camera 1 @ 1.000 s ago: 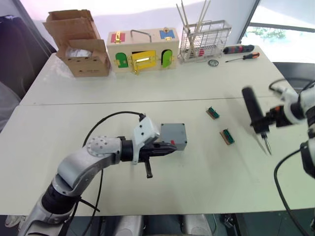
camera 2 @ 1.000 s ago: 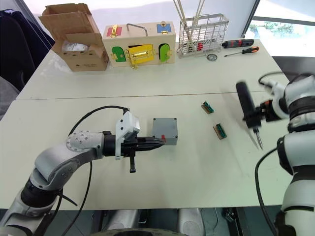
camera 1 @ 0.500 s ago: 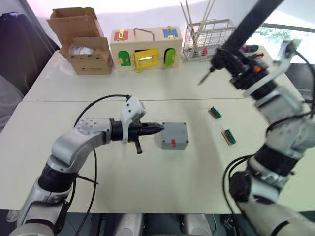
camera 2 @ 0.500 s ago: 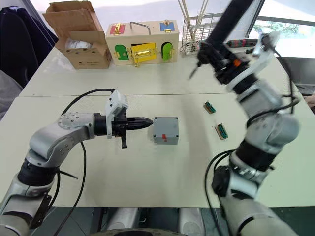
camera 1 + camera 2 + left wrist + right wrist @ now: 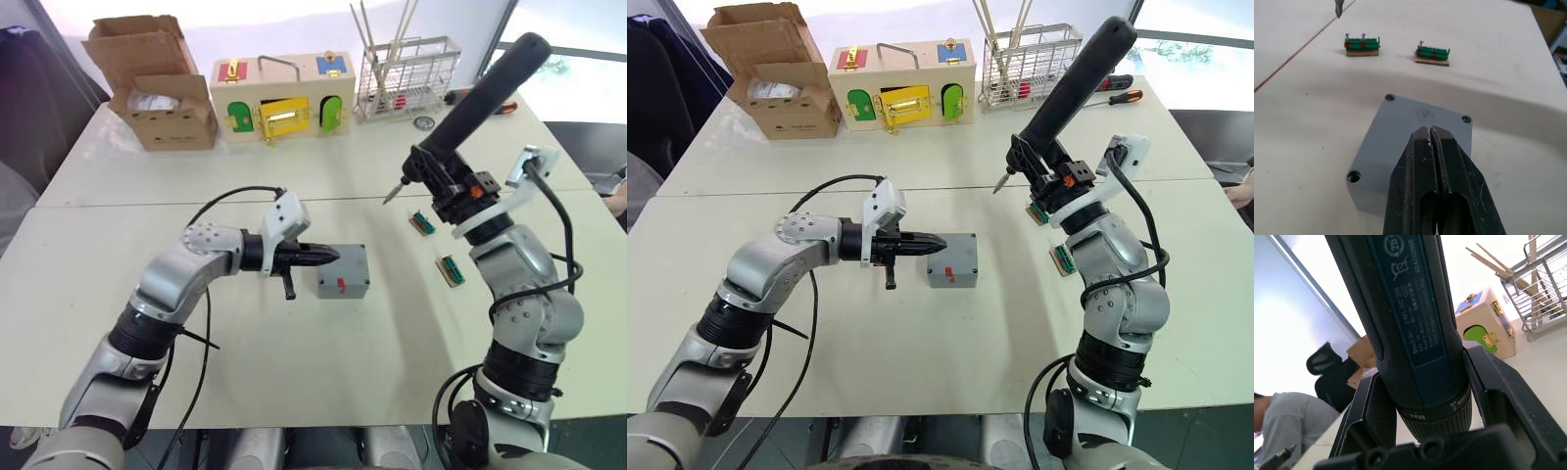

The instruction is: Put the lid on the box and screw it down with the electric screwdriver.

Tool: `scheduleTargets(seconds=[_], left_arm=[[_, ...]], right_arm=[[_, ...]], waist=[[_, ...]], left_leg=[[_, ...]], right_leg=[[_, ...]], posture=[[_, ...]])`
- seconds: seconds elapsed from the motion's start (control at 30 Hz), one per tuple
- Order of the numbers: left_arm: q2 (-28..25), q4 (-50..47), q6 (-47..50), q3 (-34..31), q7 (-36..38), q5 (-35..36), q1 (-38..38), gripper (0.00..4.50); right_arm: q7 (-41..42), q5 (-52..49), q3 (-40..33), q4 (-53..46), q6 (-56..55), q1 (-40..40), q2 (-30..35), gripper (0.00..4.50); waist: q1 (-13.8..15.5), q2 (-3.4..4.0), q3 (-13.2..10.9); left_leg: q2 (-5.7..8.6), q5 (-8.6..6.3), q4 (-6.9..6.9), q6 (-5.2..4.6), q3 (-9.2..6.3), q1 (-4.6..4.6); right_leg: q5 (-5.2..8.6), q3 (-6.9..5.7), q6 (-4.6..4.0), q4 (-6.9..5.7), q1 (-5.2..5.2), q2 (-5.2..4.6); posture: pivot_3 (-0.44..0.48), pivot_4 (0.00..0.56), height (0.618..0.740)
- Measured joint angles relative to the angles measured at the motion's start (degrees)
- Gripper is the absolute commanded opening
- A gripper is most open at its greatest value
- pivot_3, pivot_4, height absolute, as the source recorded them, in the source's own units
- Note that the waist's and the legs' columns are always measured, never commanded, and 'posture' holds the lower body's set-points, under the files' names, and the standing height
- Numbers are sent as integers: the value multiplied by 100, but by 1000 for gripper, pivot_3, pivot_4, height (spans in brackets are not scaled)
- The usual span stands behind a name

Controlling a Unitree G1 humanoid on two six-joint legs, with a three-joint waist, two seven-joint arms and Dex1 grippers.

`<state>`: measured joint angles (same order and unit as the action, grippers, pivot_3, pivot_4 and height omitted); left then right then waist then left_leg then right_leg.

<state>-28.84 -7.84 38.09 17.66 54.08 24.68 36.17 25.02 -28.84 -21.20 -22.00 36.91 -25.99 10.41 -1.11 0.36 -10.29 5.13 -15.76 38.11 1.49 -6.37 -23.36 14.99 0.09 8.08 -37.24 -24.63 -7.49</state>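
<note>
The grey box (image 5: 343,282) stands mid-table, a red mark on its front. The lid (image 5: 1415,122) lies flat on top of it, with screw holes at its corners. My left gripper (image 5: 331,257) is shut and empty, its fingertips (image 5: 1425,142) over the lid's left part. My right gripper (image 5: 453,193) is shut on the electric screwdriver (image 5: 482,96), a thick black cylinder slanting up to the right. Its bit (image 5: 391,194) points down and left, in the air to the right of and beyond the box. The right wrist view has the screwdriver body (image 5: 1400,308) between the fingers (image 5: 1498,391).
Two green terminal blocks (image 5: 424,224) (image 5: 453,271) lie right of the box. Along the far edge stand a cardboard carton (image 5: 157,88), a wooden latch box (image 5: 284,98) and a wire rack (image 5: 407,73), with manual screwdrivers (image 5: 1112,98) beside it. A person (image 5: 1283,426) sits nearby.
My right arm has swung the screwdriver in from the right and raised it, so the bit now points down-left toward the box. The left gripper stays shut at the box.
</note>
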Motion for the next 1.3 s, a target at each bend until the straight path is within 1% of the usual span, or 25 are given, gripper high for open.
scheduleTargets(seconds=[0.1, 0.2, 0.37, 0.77, 1.3], left_arm=[[108, 213, -155, 222, 41, -256, 0, 0], [173, 323, -365, 232, 63, -405, 0, 0], [252, 327, -400, 234, 66, -527, -3, 0], [286, 201, -360, 227, 72, -548, -107, 0], [297, 172, -365, 204, 63, -554, -154, 0]], right_arm=[[33, -70, 235, -3, -33, 104, 116, 1768], [177, -258, 475, -95, 56, 310, 344, 1768], [211, -390, 690, -211, 112, 556, 565, 1768], [10, -967, 683, -531, 275, 792, 849, 1768], [-104, -980, 925, -522, 149, 889, 903, 1768]], waist=[[5, 0, 0], [15, -1, 0], [31, -1, 1], [32, -2, 1], [30, -2, 1]], left_leg=[[0, 0, 2, 0, 0, 0], [0, 0, 3, -1, -1, 0], [0, -1, 6, -2, -1, 1], [-3, -1, 7, -3, -2, 2], [-2, -1, 8, -3, -2, 3]], right_leg=[[0, 0, 0, 0, 0, 0], [0, 0, 0, 1, 3, 0], [0, 0, 0, 0, 6, -1], [0, 0, 0, 0, 8, -3], [0, -1, 0, 0, 8, -3]], posture=[[0, 150, 734], [0, 150, 734], [0, 150, 734], [0, 150, 734], [0, 150, 734]])
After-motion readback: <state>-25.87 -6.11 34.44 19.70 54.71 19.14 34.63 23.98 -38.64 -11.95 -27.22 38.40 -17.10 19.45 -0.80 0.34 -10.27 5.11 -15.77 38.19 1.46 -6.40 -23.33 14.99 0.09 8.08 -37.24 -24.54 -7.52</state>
